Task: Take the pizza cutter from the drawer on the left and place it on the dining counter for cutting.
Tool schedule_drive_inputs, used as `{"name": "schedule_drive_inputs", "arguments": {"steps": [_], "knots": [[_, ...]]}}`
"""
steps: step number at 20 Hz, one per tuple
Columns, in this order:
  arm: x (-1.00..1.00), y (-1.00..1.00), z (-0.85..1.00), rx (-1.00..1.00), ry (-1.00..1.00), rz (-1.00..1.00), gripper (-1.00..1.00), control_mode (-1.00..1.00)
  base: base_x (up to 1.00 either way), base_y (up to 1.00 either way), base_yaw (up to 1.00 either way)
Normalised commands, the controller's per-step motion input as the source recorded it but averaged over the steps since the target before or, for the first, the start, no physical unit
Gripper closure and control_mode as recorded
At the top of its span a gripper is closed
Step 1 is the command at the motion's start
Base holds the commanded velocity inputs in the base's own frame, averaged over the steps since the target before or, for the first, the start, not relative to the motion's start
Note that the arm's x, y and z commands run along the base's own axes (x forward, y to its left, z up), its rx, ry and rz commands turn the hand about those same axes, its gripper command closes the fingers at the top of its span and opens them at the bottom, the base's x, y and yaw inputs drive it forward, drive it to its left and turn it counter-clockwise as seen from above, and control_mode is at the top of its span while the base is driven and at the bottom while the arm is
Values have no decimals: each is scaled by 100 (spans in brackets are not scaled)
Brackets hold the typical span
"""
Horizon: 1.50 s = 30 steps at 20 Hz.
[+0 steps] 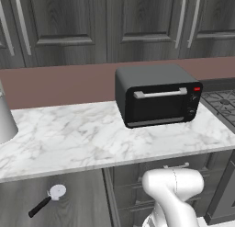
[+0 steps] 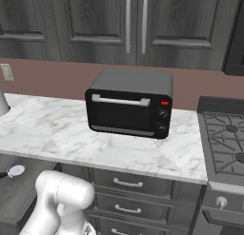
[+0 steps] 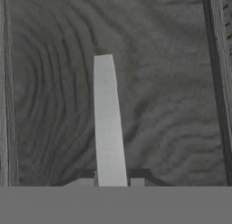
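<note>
Drawer (image 1: 55,198) is open; pizza cutter (image 1: 47,199) lies inside it below the counter edge (image 1: 55,171), not picked up. Gripper (image 3: 111,184) is clenched on the drawer handle (image 3: 106,123). Pickup and transfer to the dining counter remain.

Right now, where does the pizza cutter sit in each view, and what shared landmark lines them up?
Left base view: pizza cutter lies lower left, inside the open drawer.
Right base view: its round head shows at the left edge.
Hand view: not in it.
Landmark: the black toaster oven.
</note>
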Motion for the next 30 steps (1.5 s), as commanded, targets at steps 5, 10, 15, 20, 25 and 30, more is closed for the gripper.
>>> {"name": "schedule_drive_inputs", "arguments": {"steps": [5,10,15,20,25,30], "knots": [[-50,0,-6,0,0,0,100,-100,0,0,0],[-51,0,-5,0,0,0,100,-100,0,0,0],[-51,0,-5,0,0,0,100,-100,0,0,0],[-47,0,-6,0,0,0,100,-100,0,0,0],[-35,0,-3,0,0,0,100,-100,0,0,0],[-3,0,0,0,0,0,-100,-100,0,0,0]]}}
